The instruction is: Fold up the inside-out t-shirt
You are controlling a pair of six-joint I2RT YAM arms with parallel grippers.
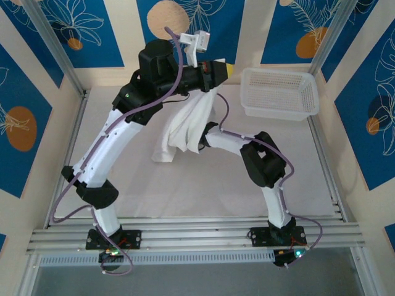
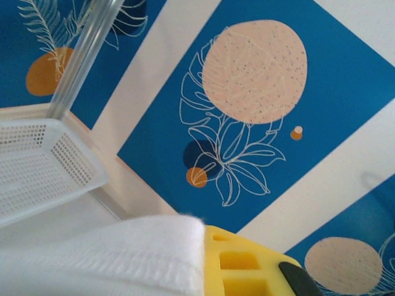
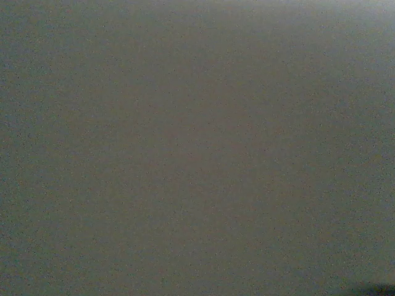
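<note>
The white t-shirt (image 1: 187,126) hangs bunched from my left gripper (image 1: 222,71), which is raised high over the back of the table and shut on the cloth's top edge. In the left wrist view a stitched hem of the t-shirt (image 2: 105,259) lies pressed against the yellow finger pad (image 2: 247,265). The shirt's lower end rests on the table (image 1: 123,203). My right arm (image 1: 237,143) reaches in from the right, its wrist and fingers buried in the hanging folds. The right wrist view is a dim, even grey, with cloth over the lens.
A white plastic mesh basket (image 1: 279,92) stands at the back right of the table, also seen as the basket (image 2: 37,166) in the left wrist view. Aluminium frame posts (image 1: 52,52) and blue patterned walls enclose the table.
</note>
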